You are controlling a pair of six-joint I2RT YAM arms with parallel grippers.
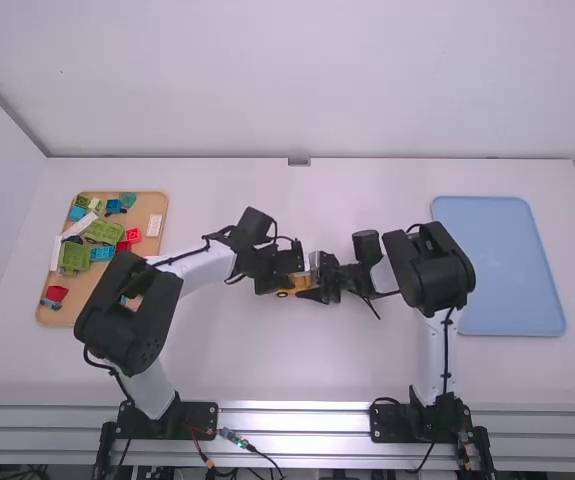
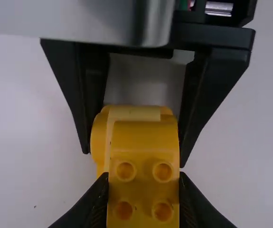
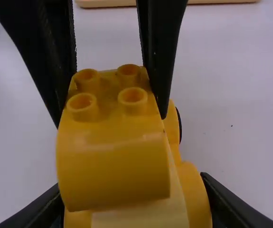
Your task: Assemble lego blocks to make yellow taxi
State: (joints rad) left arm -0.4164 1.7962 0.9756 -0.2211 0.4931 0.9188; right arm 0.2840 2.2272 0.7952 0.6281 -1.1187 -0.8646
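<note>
In the middle of the high view, above the white desk (image 1: 237,350), the left gripper (image 1: 289,282) is clamped on a yellow plastic block with a curved end and four round studs (image 2: 145,156). The right gripper (image 1: 314,291) grips a yellow plastic car body (image 3: 195,192) right against it, while a light-blue rectangular tray (image 1: 502,265) lies at the right of the frame

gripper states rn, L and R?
Left gripper: closed on the yellow studded block.
Right gripper: closed on the yellow car base.
</note>
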